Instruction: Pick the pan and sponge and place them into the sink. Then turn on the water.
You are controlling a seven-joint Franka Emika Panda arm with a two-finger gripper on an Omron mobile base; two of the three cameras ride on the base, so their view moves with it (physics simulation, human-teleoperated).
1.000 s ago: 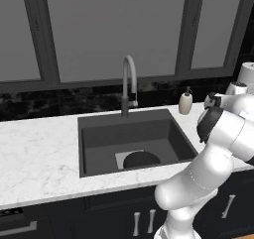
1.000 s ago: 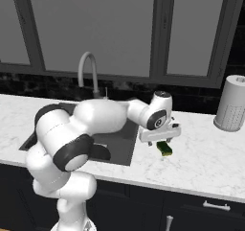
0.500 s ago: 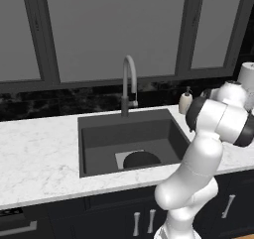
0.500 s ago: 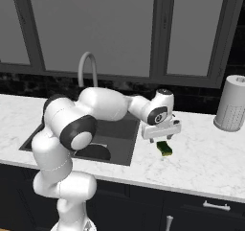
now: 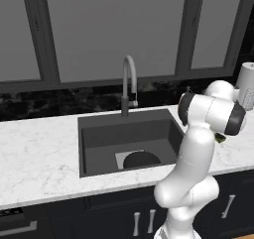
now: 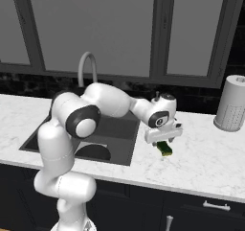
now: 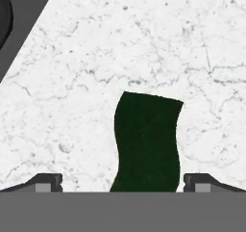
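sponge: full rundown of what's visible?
The sponge is a small dark green block with wavy long edges; the right base view shows a yellowish side. It lies flat on the white marble counter, right of the sink. The open gripper hovers directly above, fingertips flanking it, not gripping it.

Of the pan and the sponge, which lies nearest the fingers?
The sponge, the green block on the counter between the open fingers; the pan already sits in the sink.
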